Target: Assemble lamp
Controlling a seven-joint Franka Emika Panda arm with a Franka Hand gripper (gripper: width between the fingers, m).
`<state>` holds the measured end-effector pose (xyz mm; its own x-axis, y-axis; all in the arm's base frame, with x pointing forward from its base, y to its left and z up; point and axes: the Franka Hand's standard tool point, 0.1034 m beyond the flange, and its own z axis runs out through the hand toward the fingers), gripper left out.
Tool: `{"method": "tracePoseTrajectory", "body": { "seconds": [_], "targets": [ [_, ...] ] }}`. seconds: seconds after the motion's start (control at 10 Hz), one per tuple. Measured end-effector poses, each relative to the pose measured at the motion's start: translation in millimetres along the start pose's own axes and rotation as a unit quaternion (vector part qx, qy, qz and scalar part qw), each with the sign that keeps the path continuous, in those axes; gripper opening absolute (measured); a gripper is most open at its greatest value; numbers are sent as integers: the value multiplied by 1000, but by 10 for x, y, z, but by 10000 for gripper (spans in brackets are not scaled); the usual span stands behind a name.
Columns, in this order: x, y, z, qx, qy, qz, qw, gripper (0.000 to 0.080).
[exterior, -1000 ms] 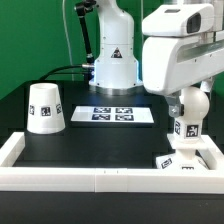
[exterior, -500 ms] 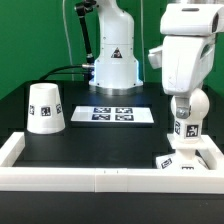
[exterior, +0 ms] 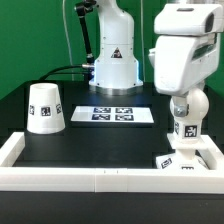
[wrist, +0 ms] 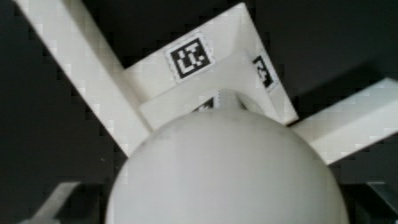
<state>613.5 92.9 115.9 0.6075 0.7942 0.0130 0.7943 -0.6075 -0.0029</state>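
The round white bulb [exterior: 188, 104] stands upright on its tagged stem [exterior: 183, 128] on the flat square base [exterior: 192, 152], in the front corner at the exterior view's right. My gripper [exterior: 187, 100] hangs straight over the bulb with its fingers on either side. In the wrist view the bulb [wrist: 222, 165] fills the middle, and the fingers' dark pads press against it on both sides. The jaws are closed on the bulb. The base with its tags [wrist: 222, 75] lies beneath. The cup-shaped shade [exterior: 45, 108] stands alone at the exterior view's left.
The marker board [exterior: 122, 115] lies at the back middle, in front of the arm's pedestal [exterior: 115, 65]. A low white wall [exterior: 90, 178] runs round the black table; its corner [wrist: 80, 60] hugs the base.
The arm's hand has turned over the bulb. The bulb's stem tag still faces the same way. The shade and base have not moved.
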Motion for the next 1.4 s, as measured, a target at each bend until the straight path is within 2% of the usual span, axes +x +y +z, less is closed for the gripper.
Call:
{"method": "tracePoseTrajectory", "body": {
  "seconds": [0.4,0.8,1.1,1.3,1.4],
  "targets": [
    [2,-2,0,1,1,185,983,577],
    [8,-2,-6,5,3,326,946,579],
    [1,1,-10,6,4,437,900,579],
    [16,-31,-11,14,2,578,816,579],
    [16,-34,-10,14,1,606,795,579]
  ]
}}
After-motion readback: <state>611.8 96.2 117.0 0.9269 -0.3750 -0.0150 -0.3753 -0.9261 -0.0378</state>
